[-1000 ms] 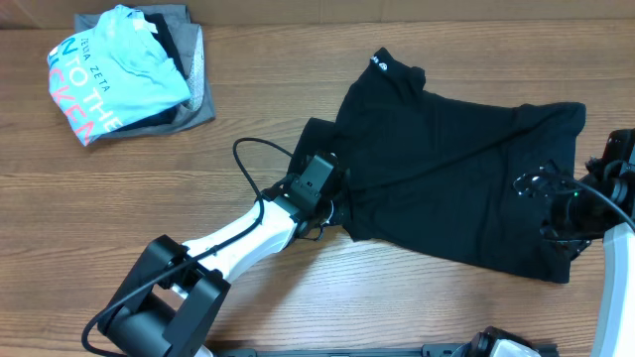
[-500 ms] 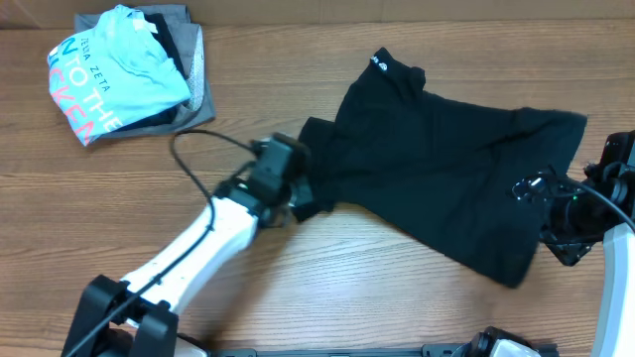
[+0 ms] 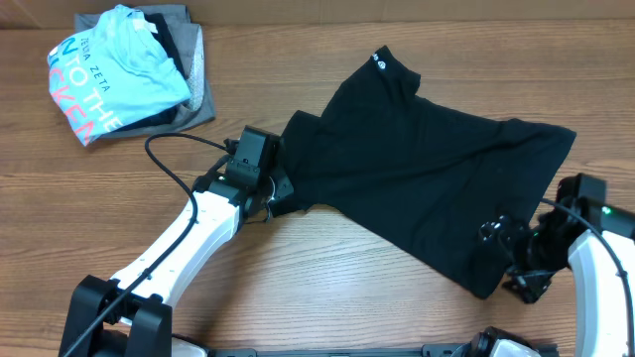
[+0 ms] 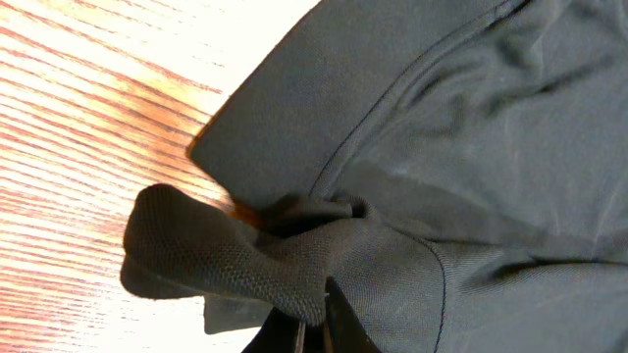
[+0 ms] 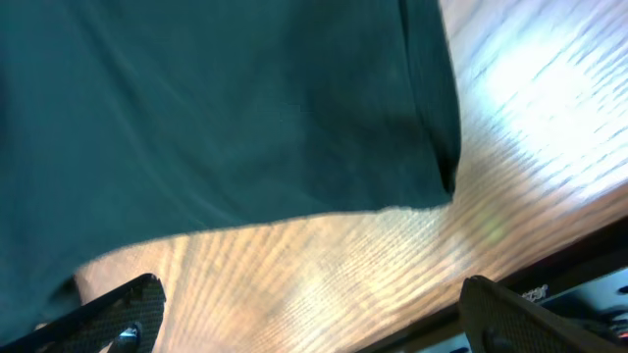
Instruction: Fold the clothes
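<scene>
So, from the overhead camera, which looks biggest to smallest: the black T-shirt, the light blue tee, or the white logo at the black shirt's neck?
1. black T-shirt, spread wide.
2. light blue tee, clearly smaller.
3. white logo, tiny.

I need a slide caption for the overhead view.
Left claw grips the black T-shirt by a sleeve; right claw open at its lower corner.

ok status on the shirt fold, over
Left pincer shut on black shirt at the sleeve. Right pincer open by the hem corner, gripping nothing. Shirt spread out, not folded. Clothes pile off in far corner, not in the way.
</scene>
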Controlling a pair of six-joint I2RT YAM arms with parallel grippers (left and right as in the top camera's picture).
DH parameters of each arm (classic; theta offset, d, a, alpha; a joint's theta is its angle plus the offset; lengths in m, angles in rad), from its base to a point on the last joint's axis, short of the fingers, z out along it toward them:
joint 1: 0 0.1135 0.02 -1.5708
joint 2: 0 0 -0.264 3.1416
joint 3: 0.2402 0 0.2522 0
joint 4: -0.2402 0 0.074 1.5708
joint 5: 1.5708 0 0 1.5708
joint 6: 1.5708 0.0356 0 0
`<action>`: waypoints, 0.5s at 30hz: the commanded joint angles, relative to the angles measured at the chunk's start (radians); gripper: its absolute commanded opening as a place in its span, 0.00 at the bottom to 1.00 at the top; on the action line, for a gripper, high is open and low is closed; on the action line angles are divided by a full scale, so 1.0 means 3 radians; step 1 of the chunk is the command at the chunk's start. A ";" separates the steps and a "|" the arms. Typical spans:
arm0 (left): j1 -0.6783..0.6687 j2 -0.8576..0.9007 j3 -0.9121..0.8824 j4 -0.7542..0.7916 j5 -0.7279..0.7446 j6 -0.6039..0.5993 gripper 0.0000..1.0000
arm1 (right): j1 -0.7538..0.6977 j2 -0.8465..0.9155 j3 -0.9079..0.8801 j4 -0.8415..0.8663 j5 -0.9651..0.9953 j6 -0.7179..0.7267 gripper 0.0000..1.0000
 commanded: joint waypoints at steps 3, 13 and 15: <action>-0.0020 -0.0038 0.0056 0.0003 0.0013 0.0009 0.07 | 0.0019 -0.0011 -0.0310 0.0126 -0.0149 0.0014 1.00; -0.0019 -0.0038 0.0056 -0.0001 0.0014 -0.0015 0.07 | 0.0019 -0.0011 -0.0787 0.0519 -0.0081 0.0725 1.00; -0.0020 -0.0038 0.0056 -0.0001 0.0014 -0.0015 0.08 | 0.0019 -0.0011 -0.0853 0.0610 0.0060 0.0917 1.00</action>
